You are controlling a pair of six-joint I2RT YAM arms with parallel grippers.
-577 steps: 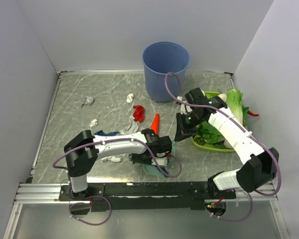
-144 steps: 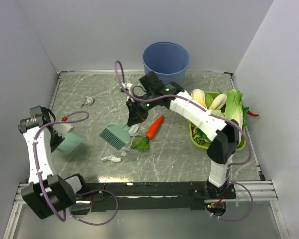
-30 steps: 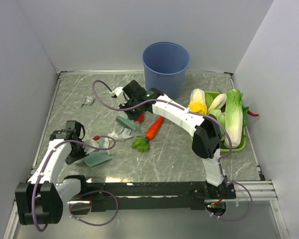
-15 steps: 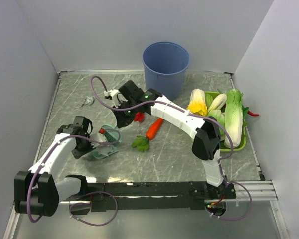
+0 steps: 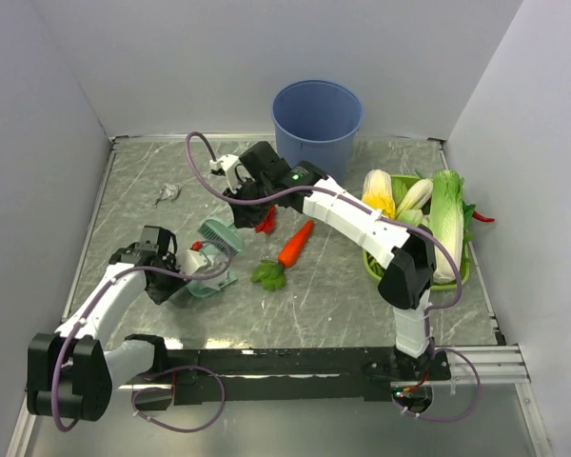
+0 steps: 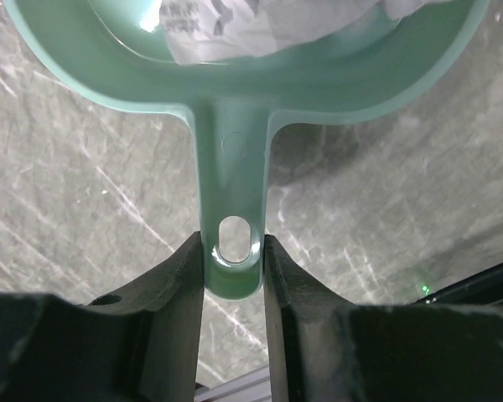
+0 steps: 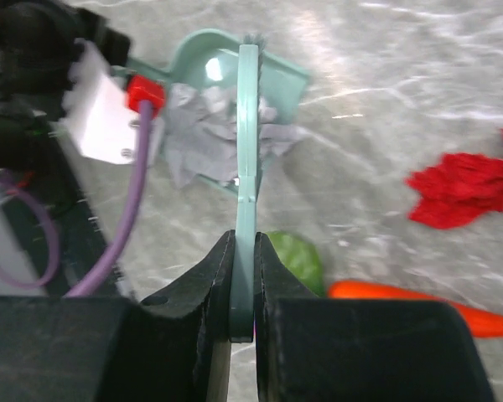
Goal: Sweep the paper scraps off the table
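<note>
Both are gripping — left end effector [image 6: 233, 260] clamping the dustpan [image 6: 235, 92], right end effector [image 7: 244, 276] the brush [image 7: 248, 126]; any dustpan tilting is risking spilling its paper scraps [image 7: 197, 138].

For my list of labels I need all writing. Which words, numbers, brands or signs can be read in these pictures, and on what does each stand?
No text can be read in any view.
On the paper scrap in the dustpan: dark printed marks, too blurred to read.
On the blue bucket and the brush: no label shows.
</note>
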